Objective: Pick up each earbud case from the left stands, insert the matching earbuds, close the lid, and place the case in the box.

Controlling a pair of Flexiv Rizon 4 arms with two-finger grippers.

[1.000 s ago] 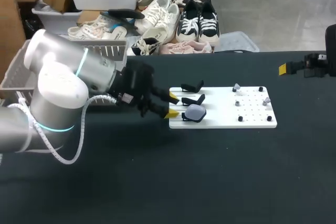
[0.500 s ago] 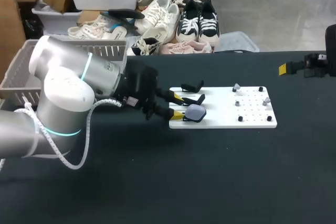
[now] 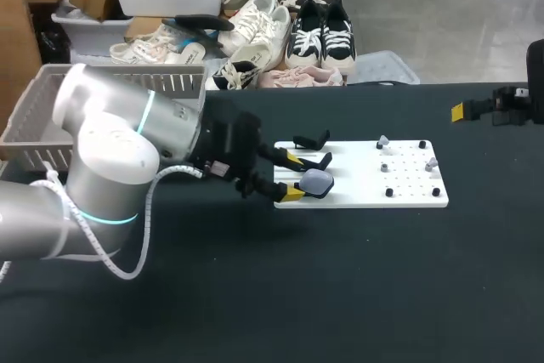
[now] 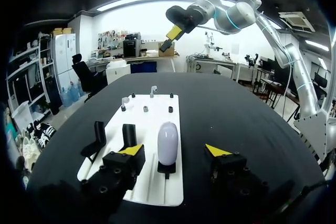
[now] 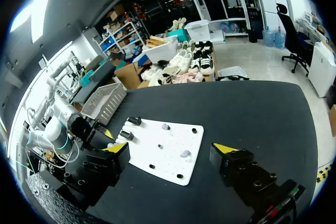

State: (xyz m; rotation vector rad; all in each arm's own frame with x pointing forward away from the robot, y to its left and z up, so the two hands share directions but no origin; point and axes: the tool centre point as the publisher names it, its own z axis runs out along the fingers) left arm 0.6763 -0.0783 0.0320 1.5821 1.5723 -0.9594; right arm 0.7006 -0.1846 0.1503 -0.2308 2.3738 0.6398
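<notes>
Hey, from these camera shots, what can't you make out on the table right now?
Earbud case: lid seam too small in the head view, but the left wrist view shows it closed.
Earbuds: head view, too small to tell shape or pairing.
Basket: head view, the left arm covers its inside.
Right arm: head view, cut off by the edge; only one yellow tip of its jaws shows.

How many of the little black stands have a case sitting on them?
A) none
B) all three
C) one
C: only one stand carries the pale case; the middle stand and the far stand beside it are bare.
</notes>
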